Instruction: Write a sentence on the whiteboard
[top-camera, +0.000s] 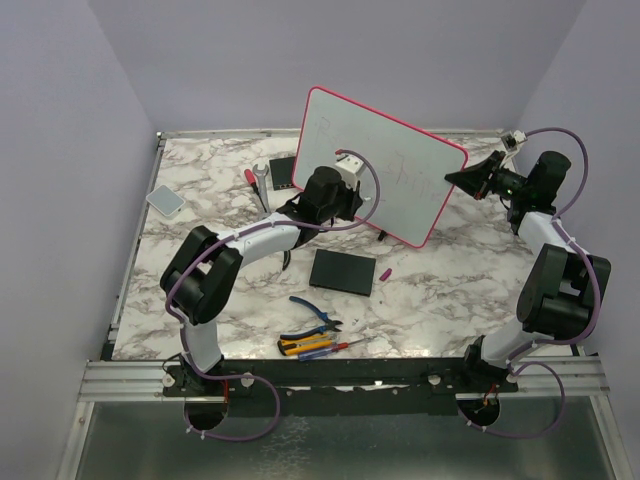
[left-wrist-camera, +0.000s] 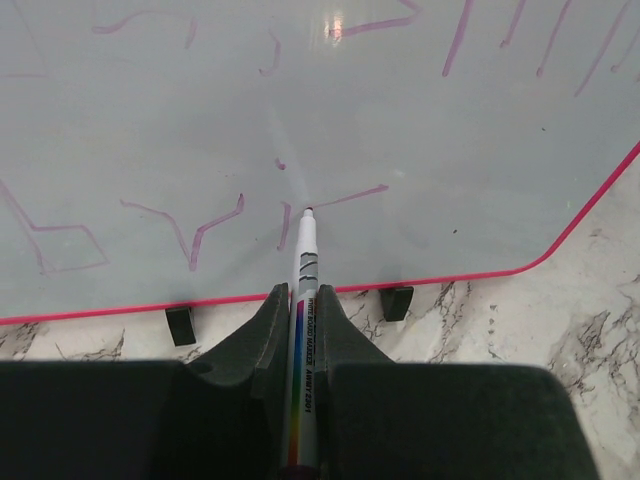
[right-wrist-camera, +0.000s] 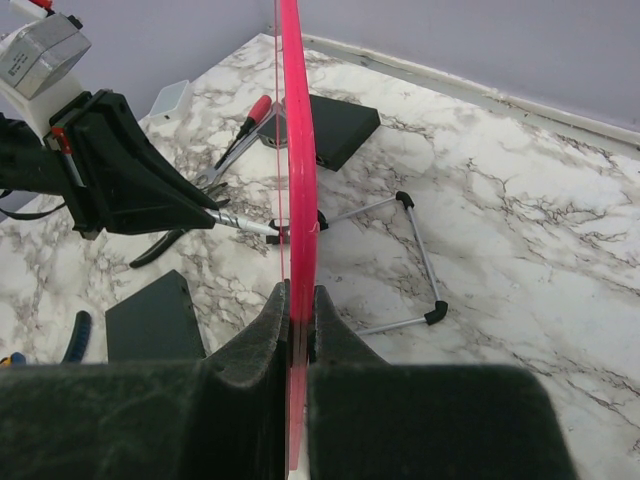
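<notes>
The whiteboard (top-camera: 400, 150), pale with a pink-red frame, stands tilted on the marble table. My left gripper (top-camera: 345, 203) is shut on a white board marker (left-wrist-camera: 306, 250). The marker's tip touches the board's lower part, at the end of a pinkish stroke. The sentence (left-wrist-camera: 215, 225) shows as faint pinkish strokes in two rows; it reads only faintly on the whiteboard in the top view. My right gripper (top-camera: 463, 179) is shut on the whiteboard's right edge (right-wrist-camera: 297, 150), the pink frame pinched between its fingers (right-wrist-camera: 270, 315). The left gripper (right-wrist-camera: 130, 185) and the marker (right-wrist-camera: 240, 222) show beyond that edge.
A black square slab (top-camera: 343, 271) lies in front of the board, with a small pink cap (top-camera: 385, 272) beside it. Blue pliers (top-camera: 315, 312) and screwdrivers (top-camera: 310, 347) lie near the front edge. A grey pad (top-camera: 165, 200) sits far left. Wire stand legs (right-wrist-camera: 420, 250) spread behind the board.
</notes>
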